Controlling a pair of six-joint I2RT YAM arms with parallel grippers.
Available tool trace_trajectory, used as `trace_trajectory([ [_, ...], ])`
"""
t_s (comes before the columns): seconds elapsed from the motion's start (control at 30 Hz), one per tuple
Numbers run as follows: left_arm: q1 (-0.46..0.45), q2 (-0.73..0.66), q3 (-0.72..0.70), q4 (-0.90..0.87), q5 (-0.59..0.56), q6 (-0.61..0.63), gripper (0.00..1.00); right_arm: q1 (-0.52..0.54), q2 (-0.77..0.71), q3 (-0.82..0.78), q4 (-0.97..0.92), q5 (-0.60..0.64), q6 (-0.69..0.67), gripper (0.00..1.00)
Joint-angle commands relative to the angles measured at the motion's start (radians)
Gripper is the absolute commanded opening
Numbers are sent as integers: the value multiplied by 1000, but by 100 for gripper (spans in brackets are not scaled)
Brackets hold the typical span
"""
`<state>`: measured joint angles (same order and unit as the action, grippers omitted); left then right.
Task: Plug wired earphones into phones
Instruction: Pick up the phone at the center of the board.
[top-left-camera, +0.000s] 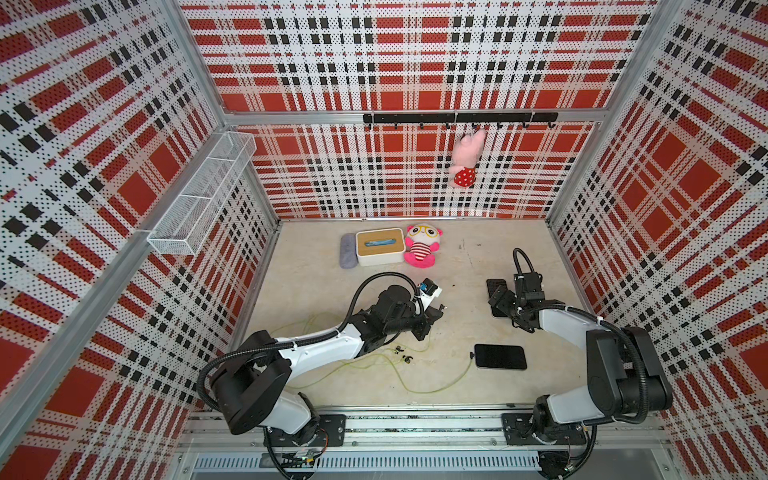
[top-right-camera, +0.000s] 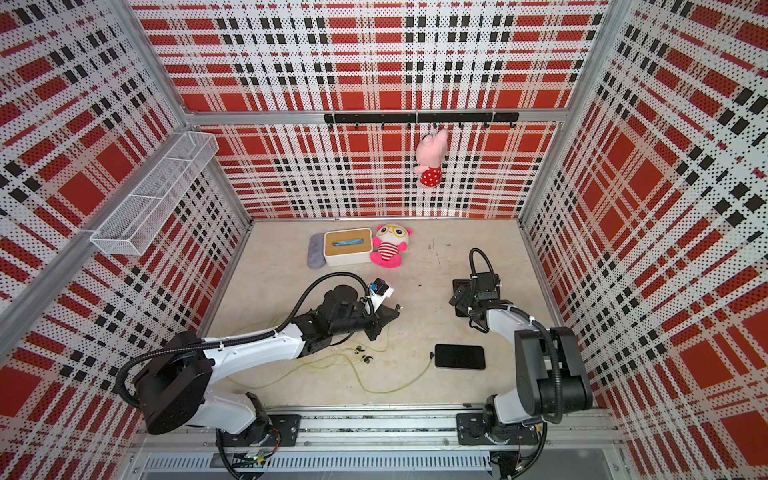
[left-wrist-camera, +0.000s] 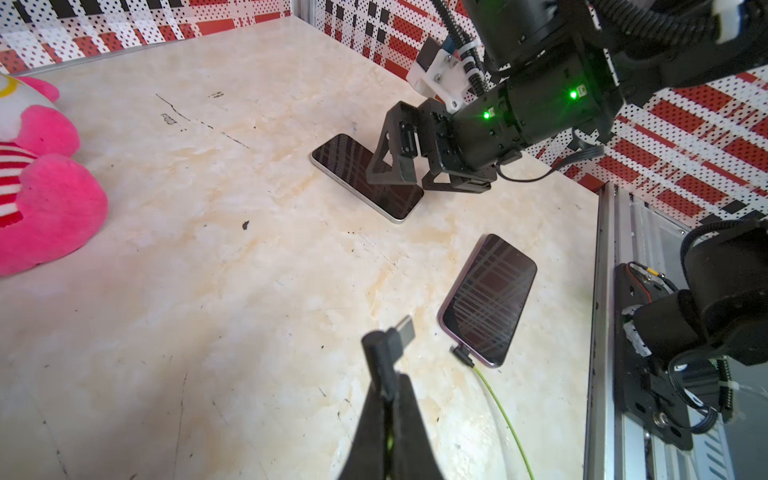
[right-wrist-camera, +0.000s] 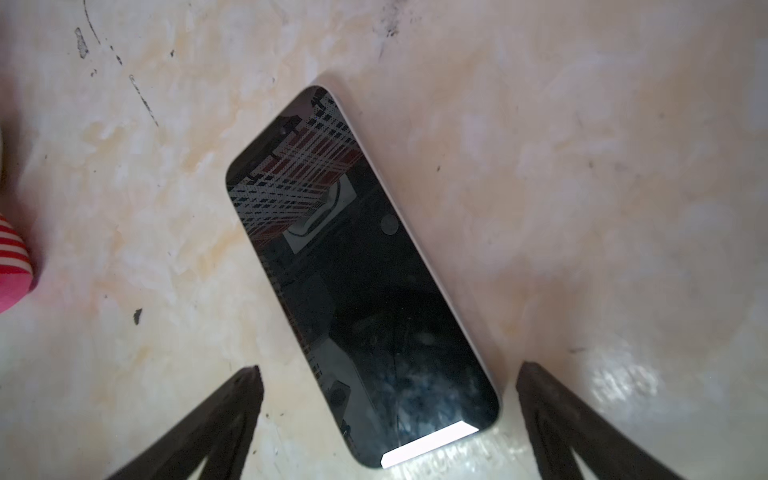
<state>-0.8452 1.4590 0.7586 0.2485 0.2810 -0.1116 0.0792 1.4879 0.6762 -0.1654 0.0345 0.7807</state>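
Two black phones lie on the marble table. The near phone (top-left-camera: 500, 356) (left-wrist-camera: 490, 297) has a black plug (left-wrist-camera: 461, 355) in its end, with a yellow-green earphone cable (top-left-camera: 436, 388) trailing from it. My left gripper (top-left-camera: 436, 311) (left-wrist-camera: 388, 374) is shut on the second plug (left-wrist-camera: 397, 338), held above the table left of both phones. Earbuds (top-left-camera: 405, 355) lie under that arm. The far phone (top-left-camera: 495, 286) (right-wrist-camera: 357, 270) lies below my right gripper (top-left-camera: 500, 299) (right-wrist-camera: 386, 374), which is open with a finger on each side of the phone's near end.
At the back stand a white box with a cork top (top-left-camera: 380, 247), a grey pouch (top-left-camera: 348, 250) and a pink plush toy (top-left-camera: 422, 245). Another plush (top-left-camera: 467, 158) hangs from the hook rail. A mesh basket (top-left-camera: 203, 195) hangs on the left wall.
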Motion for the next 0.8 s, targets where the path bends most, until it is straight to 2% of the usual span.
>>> trace_trajectory([
  [0.0, -7, -6, -5, 48, 7, -9, 0, -13, 23, 26, 48, 19, -26, 100],
  [0.2, -8, 9, -6, 66, 33, -9, 0, 9, 44, -9, 152, -93, -19, 100],
  [0.33, -7, 5, -3, 61, -9, -9, 0, 84, 43, 5, 180, -101, -15, 100],
  [0.53, -5, -14, -21, 73, -13, -10, 0, 225, 130, 101, 190, -96, -31, 100],
  [0.7, 2, -26, -40, 103, 1, -26, 0, 278, 216, 205, 232, -117, -154, 100],
  [0.77, 8, -33, -42, 109, 10, -26, 0, 278, 196, 224, 243, -118, -287, 100],
])
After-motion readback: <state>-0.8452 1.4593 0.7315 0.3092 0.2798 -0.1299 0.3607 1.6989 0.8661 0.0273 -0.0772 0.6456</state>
